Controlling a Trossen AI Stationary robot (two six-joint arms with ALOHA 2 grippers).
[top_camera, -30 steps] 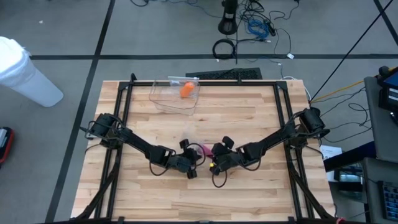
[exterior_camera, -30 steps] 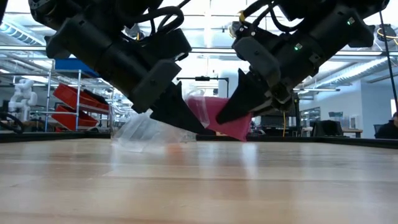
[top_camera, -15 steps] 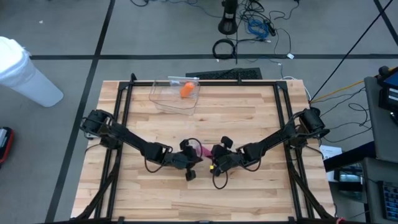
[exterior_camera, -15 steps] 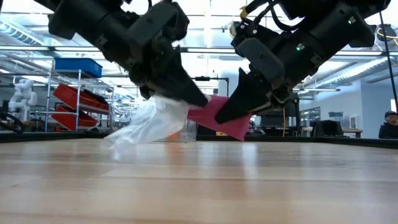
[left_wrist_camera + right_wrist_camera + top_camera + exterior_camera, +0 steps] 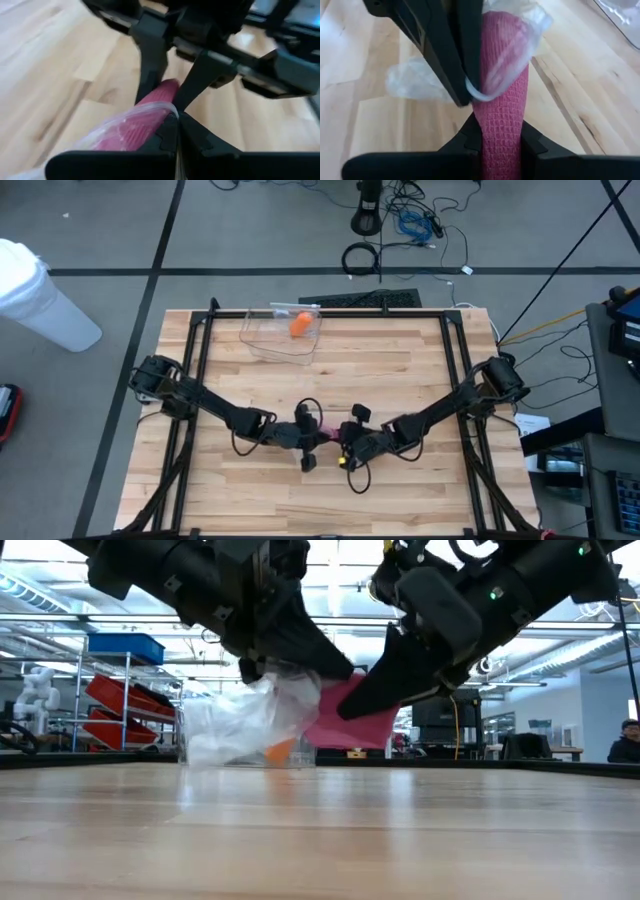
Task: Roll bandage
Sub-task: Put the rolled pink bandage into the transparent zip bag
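Just past 6 o'clock from the desk's (image 5: pixel 400 380) centre, the pink, waffle-textured bandage (image 5: pixel 502 115) hangs off the wood, one end clamped in the right gripper's (image 5: pixel 501 137) fingers, the other sheathed in a crinkled clear plastic wrapper (image 5: pixel 245 720) pinched by the left gripper's (image 5: pixel 175 131) closed fingers.

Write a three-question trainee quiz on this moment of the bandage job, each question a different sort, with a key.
1. True or false: the pink bandage lies flat on the table, untouched.
2. Multiple choice: the left gripper is shut on A) the bandage's clear wrapper, B) the orange item, C) nothing.
3. Fill in: the clear bin sits near the table's ____ edge, away from both arms.

Key
1. False: the right gripper pinches it above the wood.
2. A
3. far
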